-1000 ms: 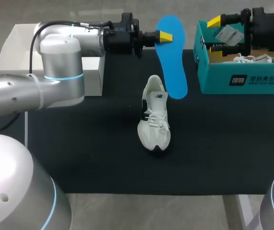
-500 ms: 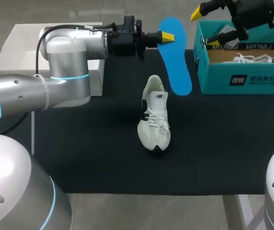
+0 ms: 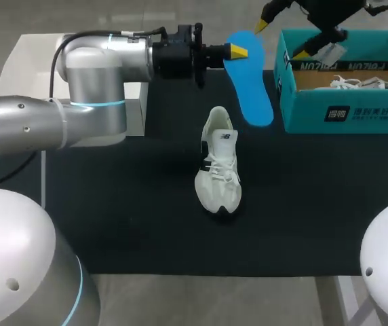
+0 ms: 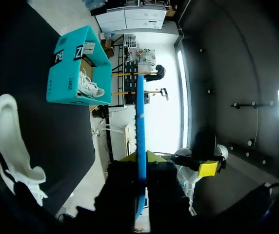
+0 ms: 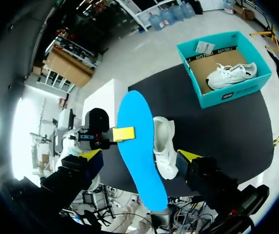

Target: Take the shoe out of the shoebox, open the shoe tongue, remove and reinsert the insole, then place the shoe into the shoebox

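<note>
**Shoe on the mat, insole up in the left gripper**

Black mat covers the table. The left arm stretches in across its far left side. At the far right, the teal shoebox stands open, and 1 white shoe lies inside it.

Out in the middle of the mat is the task's shoe, white and standing on its sole. It runs lengthwise from near to far and is well apart from the shoebox.

Up in the air is the blue insole, hanging between the shoe and the shoebox and touching neither. The left gripper has it by the far end. In the left wrist view the insole shows edge-on, with the 2 yellow tips pinched onto it from both sides.

The right gripper hangs above the far left corner of the shoebox. Its 2 fingers are spread wide and hold nothing. The right wrist view looks down between those fingers at the insole, the shoe and the shoebox.
</note>
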Robot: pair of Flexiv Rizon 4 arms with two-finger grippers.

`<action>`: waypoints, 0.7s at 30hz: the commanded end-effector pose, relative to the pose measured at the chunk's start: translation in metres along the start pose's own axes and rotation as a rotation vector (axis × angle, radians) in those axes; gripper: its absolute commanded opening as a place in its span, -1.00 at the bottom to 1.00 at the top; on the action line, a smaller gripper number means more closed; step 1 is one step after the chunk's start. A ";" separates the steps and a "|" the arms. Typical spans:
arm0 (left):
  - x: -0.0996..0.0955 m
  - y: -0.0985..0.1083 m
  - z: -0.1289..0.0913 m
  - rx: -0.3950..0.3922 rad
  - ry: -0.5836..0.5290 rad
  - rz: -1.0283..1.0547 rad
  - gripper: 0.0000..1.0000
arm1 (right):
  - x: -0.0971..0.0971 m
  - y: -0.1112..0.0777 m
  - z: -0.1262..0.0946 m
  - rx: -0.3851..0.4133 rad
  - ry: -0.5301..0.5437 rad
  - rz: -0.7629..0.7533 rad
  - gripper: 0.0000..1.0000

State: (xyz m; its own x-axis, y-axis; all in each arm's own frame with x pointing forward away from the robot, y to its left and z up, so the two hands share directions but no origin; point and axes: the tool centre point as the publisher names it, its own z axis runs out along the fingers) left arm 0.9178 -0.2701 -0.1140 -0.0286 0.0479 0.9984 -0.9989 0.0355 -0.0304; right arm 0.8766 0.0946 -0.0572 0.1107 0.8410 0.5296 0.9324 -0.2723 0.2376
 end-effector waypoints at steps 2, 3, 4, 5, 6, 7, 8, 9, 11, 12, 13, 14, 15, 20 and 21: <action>-0.006 -0.004 -0.003 -0.025 -0.004 -0.008 -1.00 | 0.020 0.000 0.029 0.071 -0.584 -0.145 1.00; -0.006 -0.004 -0.003 -0.032 -0.012 -0.004 -1.00 | 0.022 -0.001 0.031 0.088 -0.585 -0.163 1.00; -0.006 -0.004 -0.003 -0.032 -0.012 -0.004 -1.00 | 0.023 -0.003 0.032 0.100 -0.589 -0.170 1.00; -0.007 -0.004 -0.003 -0.033 -0.012 -0.004 -1.00 | 0.024 -0.004 0.032 0.128 -0.603 -0.169 1.00; -0.008 -0.005 -0.004 -0.037 -0.022 -0.002 -1.00 | 0.025 -0.005 0.032 0.143 -0.608 -0.179 1.00; -0.009 -0.005 -0.004 -0.038 -0.034 0.003 -1.00 | 0.026 -0.008 0.031 0.157 -0.604 -0.185 1.00; -0.009 -0.005 -0.004 -0.039 -0.042 0.007 -1.00 | 0.028 -0.011 0.030 0.172 -0.599 -0.192 1.00; -0.010 -0.005 -0.004 -0.040 -0.041 0.006 -1.00 | 0.029 -0.013 0.029 0.188 -0.593 -0.201 1.00; -0.012 -0.005 -0.005 -0.044 -0.042 0.002 -1.00 | 0.030 -0.016 0.025 0.207 -0.588 -0.203 1.00; -0.013 -0.005 -0.005 -0.042 -0.044 -0.001 -1.00 | 0.031 -0.017 0.023 0.213 -0.596 -0.192 1.00; -0.014 -0.005 -0.005 -0.041 -0.045 -0.003 -1.00 | 0.032 -0.019 0.020 0.214 -0.597 -0.188 1.00; -0.015 -0.005 -0.005 -0.039 -0.046 -0.005 -1.00 | 0.035 -0.021 0.017 0.211 -0.593 -0.188 1.00; -0.016 -0.006 -0.005 -0.035 -0.046 -0.010 -1.00 | 0.036 -0.022 0.015 0.211 -0.591 -0.189 1.00; -0.020 -0.006 -0.006 -0.024 -0.039 -0.035 -1.00 | 0.045 -0.028 0.009 0.187 -0.590 -0.207 1.00; -0.021 -0.006 -0.006 -0.023 -0.038 -0.037 -1.00 | 0.046 -0.028 0.008 0.185 -0.591 -0.211 1.00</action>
State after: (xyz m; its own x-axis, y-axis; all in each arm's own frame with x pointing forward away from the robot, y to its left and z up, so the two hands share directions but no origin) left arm 0.9260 -0.2644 -0.1320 0.0070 0.0042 1.0000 -0.9979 0.0641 0.0067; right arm 0.8637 0.1415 -0.0503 0.0249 0.9961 0.0844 0.9942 -0.0335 0.1021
